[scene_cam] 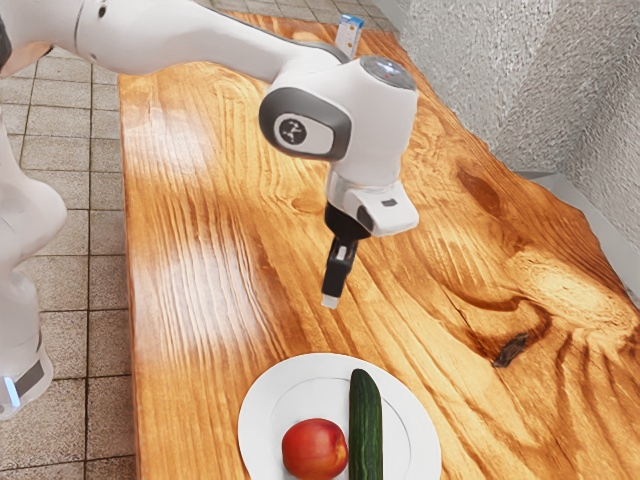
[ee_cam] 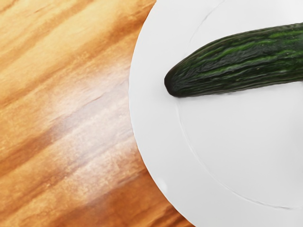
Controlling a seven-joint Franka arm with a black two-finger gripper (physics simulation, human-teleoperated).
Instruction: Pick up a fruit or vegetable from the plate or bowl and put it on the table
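Lying across the plate (scene_cam: 262, 400), the cucumber (scene_cam: 366, 420) has its dark blunt tip just inside the rim on the side toward the gripper (scene_cam: 331, 300), which hangs above the table (scene_cam: 205, 250) beyond that rim. Whether its fingers are parted or closed I cannot tell. The round red fruit (scene_cam: 313, 449) sits beside the cucumber, toward the table's long edge at the exterior view's left.

I judge the cucumber the easier pick: firm, stiff, moderately heavy, with ridged skin that is probably a little slippery. It should be taken across its narrow width, well in from the tapering tip and close to mid-length, or its far end will likely sag and twist in the grip. The red fruit would be compact and well balanced, but smooth and easily bruised; it wants a gentle squeeze at its widest, and the cucumber crowds that side. Either could roll once set down, so a low release away from the table's edge seems wise.
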